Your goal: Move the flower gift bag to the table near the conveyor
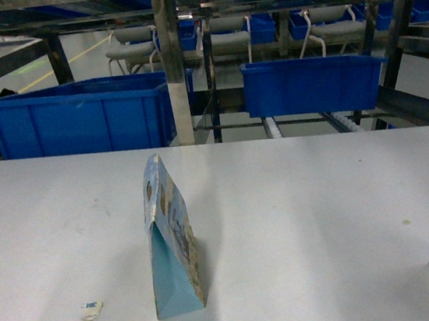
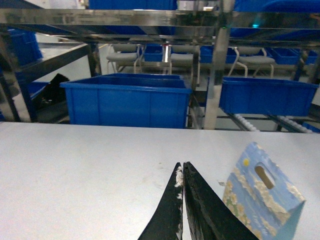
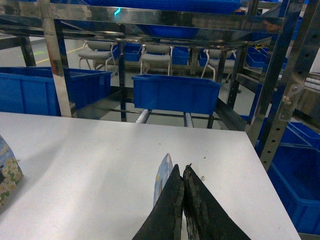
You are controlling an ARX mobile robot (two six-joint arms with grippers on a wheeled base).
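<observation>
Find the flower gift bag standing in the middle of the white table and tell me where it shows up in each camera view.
Head: the gift bag stands at centre, lower half, narrow side towards the camera.
Left wrist: gift bag at lower right, handle slot showing.
Right wrist: gift bag cut off by the left edge, halfway down.
Shared landmark: the smaller blue crate beyond the table's far edge.
</observation>
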